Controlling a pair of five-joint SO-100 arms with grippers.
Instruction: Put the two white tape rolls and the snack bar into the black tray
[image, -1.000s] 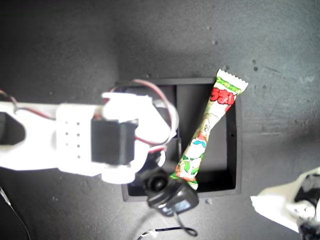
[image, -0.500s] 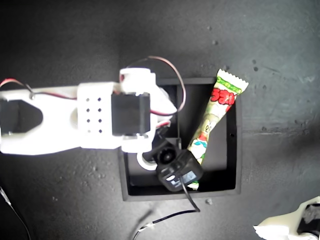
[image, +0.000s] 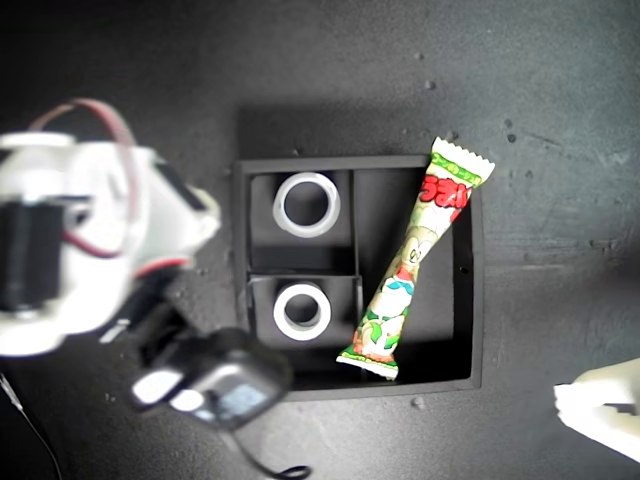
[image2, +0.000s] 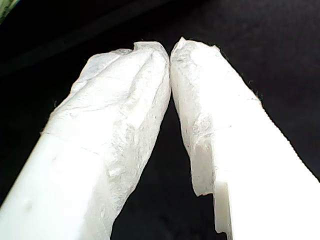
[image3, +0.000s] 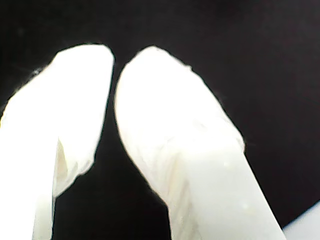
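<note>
The black tray (image: 476, 300) lies in the middle of the exterior view. One white tape roll (image: 279, 205) lies flat in its upper small compartment and the other tape roll (image: 279, 312) in the lower small one. The snack bar (image: 410, 265) lies slantwise in the large compartment, its upper crimped end resting over the tray's rim. My first gripper (image2: 170, 47) is shut and empty over dark ground. My second gripper (image3: 115, 60) is shut too, with nothing between its fingers. No gripper touches the tray's contents.
A white arm (image: 80, 240) with a black camera (image: 215, 390), blurred, fills the exterior view's left, just beside the tray. Part of another white arm (image: 605, 405) shows at that view's lower right. The wrist views do not tell which arm is which. The tabletop is dark.
The arm that hung over the tray's small compartments has pulled back to the exterior view's left, uncovering both tape rolls. The snack bar has not moved.
</note>
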